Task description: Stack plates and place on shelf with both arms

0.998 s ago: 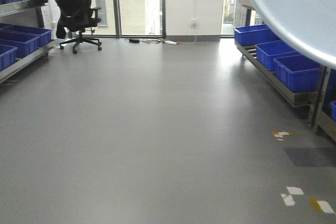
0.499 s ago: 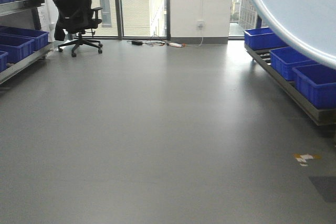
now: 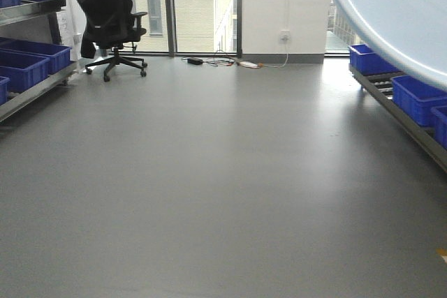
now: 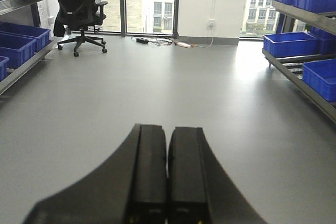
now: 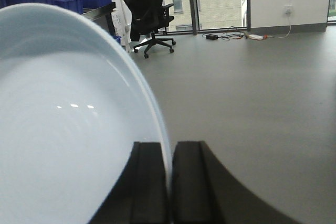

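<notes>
One black office chair (image 3: 108, 22) on a castor base, standing on grey floor (image 3: 223, 172) before tall windows (image 3: 202, 8). Blue plastic crates (image 3: 28, 61) in rows along the left and right sides. Loose cables (image 3: 223, 63) on the floor by the far wall, below a white wall socket (image 3: 284, 35).

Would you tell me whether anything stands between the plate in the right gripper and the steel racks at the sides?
Nothing visible does. The right gripper grips the plate by its rim, and the floor to the steel racks is open. The office chair and cables sit by the windows. Blue crates sit on the tiers in view.
</notes>
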